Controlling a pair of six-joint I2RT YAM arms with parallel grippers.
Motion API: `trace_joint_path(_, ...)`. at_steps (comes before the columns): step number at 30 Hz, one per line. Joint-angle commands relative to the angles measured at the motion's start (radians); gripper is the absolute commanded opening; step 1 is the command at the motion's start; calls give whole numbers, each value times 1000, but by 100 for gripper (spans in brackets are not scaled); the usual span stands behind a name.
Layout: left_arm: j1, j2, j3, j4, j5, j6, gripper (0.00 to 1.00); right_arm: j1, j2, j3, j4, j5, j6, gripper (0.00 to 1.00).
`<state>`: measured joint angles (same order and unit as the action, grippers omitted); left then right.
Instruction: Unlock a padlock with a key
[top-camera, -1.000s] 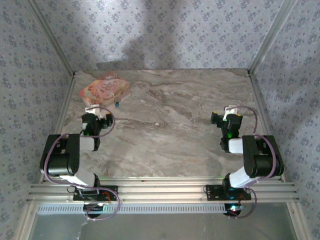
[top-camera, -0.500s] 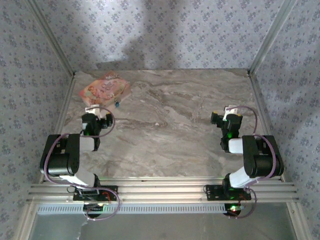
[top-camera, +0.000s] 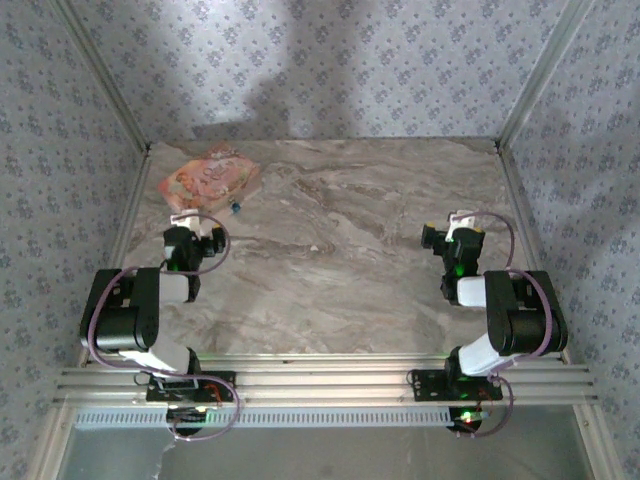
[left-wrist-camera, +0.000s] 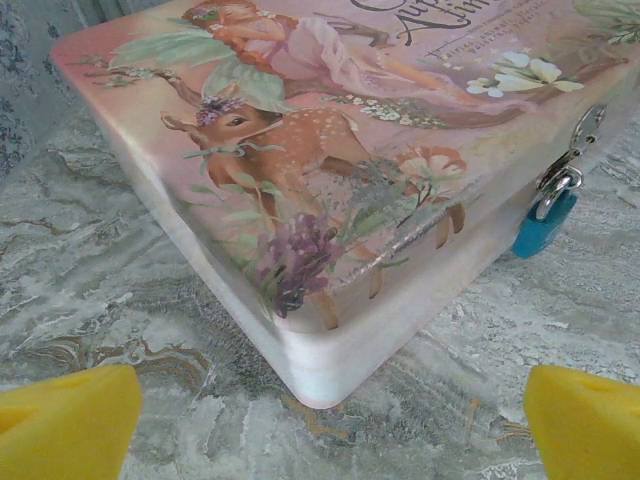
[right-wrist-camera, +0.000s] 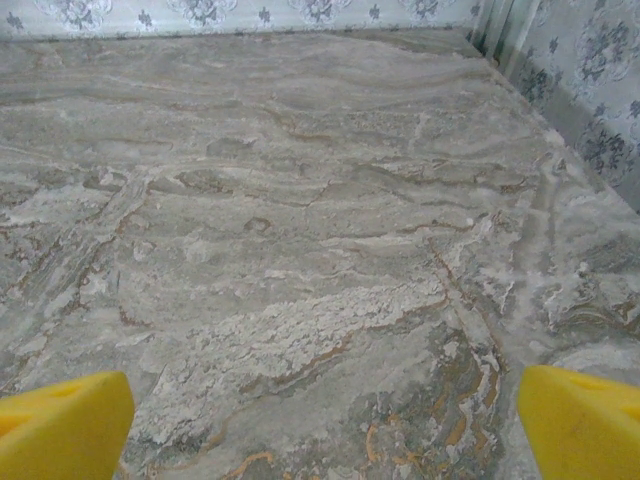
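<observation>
At the side of the pink case (left-wrist-camera: 300, 150), the blue padlock (left-wrist-camera: 543, 228) is hanging from a clasp (left-wrist-camera: 575, 150), its shackle mostly hidden; my left jaws and right jaws are standing open.

I have both arms folded low near their bases. My left gripper (left-wrist-camera: 325, 425) has its yellow pads (left-wrist-camera: 65, 420) spread wide apart; my right gripper (right-wrist-camera: 320, 425) likewise.
</observation>
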<state>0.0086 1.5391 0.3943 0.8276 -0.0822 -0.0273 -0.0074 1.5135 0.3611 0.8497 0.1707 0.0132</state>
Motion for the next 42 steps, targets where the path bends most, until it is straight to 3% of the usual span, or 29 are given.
trace_joint_path(1, 4, -54, 23, -58, -16, -14, 98, -6, -53, 45, -100, 2, -6, 100)
trace_joint_path(6, 6, -225, 94, -348, -81, -84, 98, -11, -184, 104, -303, 8, 7, 100)
trace_joint_path(11, 54, -344, 211, -664, -52, -272, 98, -14, -244, 248, -611, -56, 166, 100)
trace_joint_path(14, 167, -328, 323, -860, 85, -447, 98, -12, -207, 372, -800, -113, 257, 100)
trace_joint_path(17, 281, -269, 401, -924, 305, -566, 95, -1, -141, 490, -932, -167, 299, 100)
trace_joint_path(21, 337, -151, 491, -939, 481, -601, 89, 27, -68, 591, -1022, -206, 331, 100)
trace_joint_path(28, 331, 125, 691, -1004, 711, -609, 76, 79, -42, 614, -1038, -218, 361, 100)
trace_joint_path(34, 271, 232, 791, -1108, 662, -567, 75, 86, -38, 618, -1076, -216, 366, 100)
trace_joint_path(42, 137, 287, 751, -1201, 622, -518, 67, 86, -28, 641, -1095, -231, 392, 100)
